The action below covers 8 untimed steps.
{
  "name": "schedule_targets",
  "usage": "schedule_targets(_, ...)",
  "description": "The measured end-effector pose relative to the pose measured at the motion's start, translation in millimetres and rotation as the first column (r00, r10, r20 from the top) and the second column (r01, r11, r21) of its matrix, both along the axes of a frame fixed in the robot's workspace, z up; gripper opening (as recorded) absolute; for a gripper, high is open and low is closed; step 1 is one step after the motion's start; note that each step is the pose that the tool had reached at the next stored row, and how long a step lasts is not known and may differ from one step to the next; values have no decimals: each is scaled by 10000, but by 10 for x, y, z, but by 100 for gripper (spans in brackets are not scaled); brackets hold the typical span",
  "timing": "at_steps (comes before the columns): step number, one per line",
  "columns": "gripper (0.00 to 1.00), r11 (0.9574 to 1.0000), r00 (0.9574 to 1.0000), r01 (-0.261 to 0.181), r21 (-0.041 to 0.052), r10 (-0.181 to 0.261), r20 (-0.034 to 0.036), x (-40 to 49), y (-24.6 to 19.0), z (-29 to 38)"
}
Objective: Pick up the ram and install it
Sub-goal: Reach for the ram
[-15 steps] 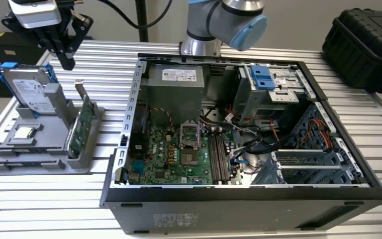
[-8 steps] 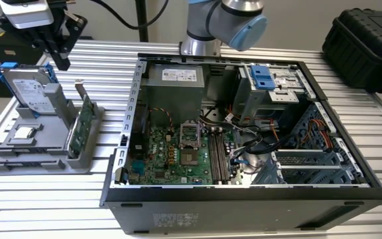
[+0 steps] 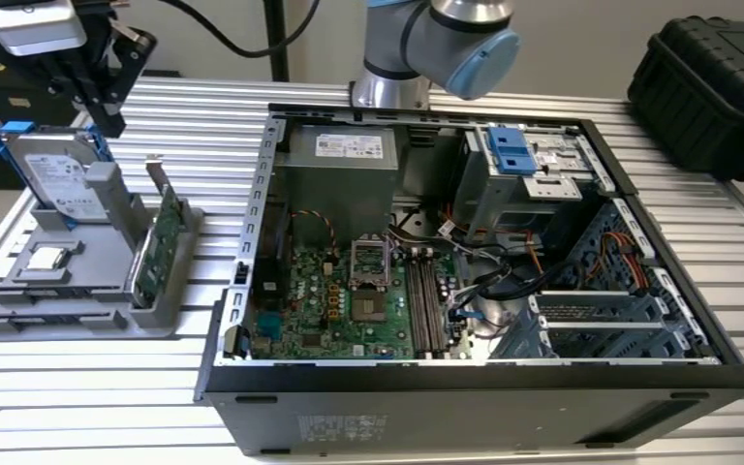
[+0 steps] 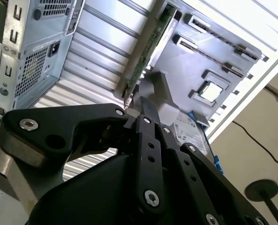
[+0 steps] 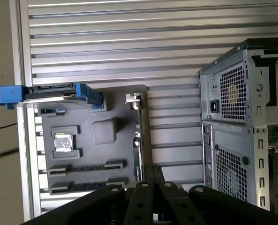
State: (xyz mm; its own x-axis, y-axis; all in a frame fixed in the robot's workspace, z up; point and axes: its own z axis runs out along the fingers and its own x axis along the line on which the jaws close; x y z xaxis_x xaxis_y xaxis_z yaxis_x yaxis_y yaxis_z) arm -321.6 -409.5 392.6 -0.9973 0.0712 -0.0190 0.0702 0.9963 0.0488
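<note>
The gripper (image 3: 104,121) hangs above the grey holder (image 3: 104,291), which lies on the table (image 3: 88,397) near its edge at the exterior view's left. It is over the holder's far end, close to the silver drive (image 3: 62,179). In the first wrist view its fingers (image 5: 148,176) are seen pressed together with nothing between them. The ram is judged to stand on its edge in one of the two long slots (image 5: 85,167) at the holder's other end, well apart from the gripper; in which slot it stands cannot be told. For a good pick-up the fingers must be parted before any descent, and the gripper should be turned so that the pads face the flat sides of the stick, at its middle. The green card (image 3: 166,242), just beside the ends of the slots, should not be touched. Because the stick is thin, a straight upward pull without tilt is advised. A square grip matters, since the stick must match the long sockets (image 3: 424,291) inside the open computer case (image 3: 476,407).
</note>
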Motion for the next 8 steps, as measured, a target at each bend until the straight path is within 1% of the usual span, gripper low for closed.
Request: schedule_targets(8, 0, 10000, 10000, -1, -1, 1, 0, -149, -41, 0)
